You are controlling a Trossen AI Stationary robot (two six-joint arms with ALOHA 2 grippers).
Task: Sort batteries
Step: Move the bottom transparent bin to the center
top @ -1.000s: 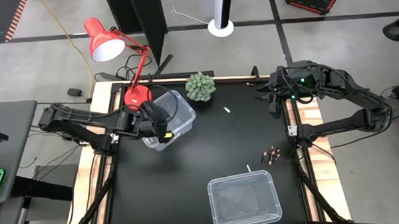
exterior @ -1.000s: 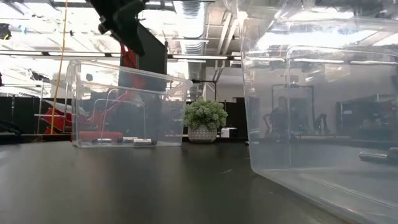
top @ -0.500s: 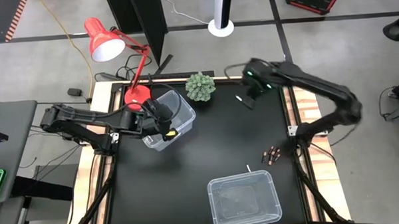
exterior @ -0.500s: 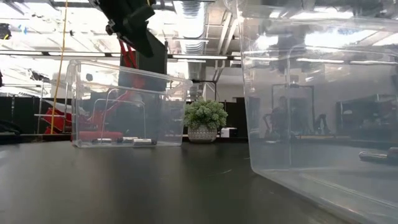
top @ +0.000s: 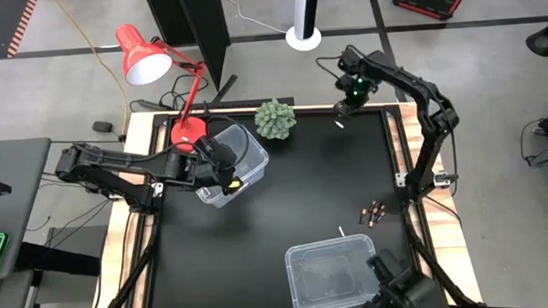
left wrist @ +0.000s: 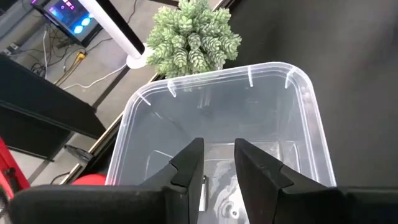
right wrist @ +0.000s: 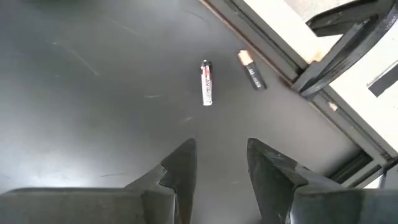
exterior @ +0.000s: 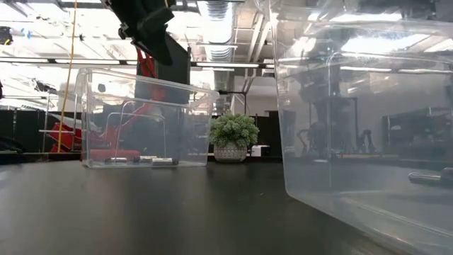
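Your right gripper [right wrist: 217, 165] hangs open and empty over the far right corner of the counter [top: 284, 186], above two batteries: a silver one [right wrist: 206, 83] with a dark tip and red markings, and just beside it a dark one [right wrist: 252, 69] with a copper end. Your left gripper [left wrist: 217, 163] sits open over the clear bin [left wrist: 308, 134] by the plant [top: 275, 118], where silver batteries [exterior: 163, 161] lie on the bottom. A dark cluster [top: 374, 212] rests near the counter's right edge.

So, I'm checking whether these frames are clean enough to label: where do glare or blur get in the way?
Low view: ceiling lights glare on the near clear bin, which looms large and soft. High view: evenly lit, though the batteries are specks. Right wrist view: sharp on two batteries, its own jaws blurred.
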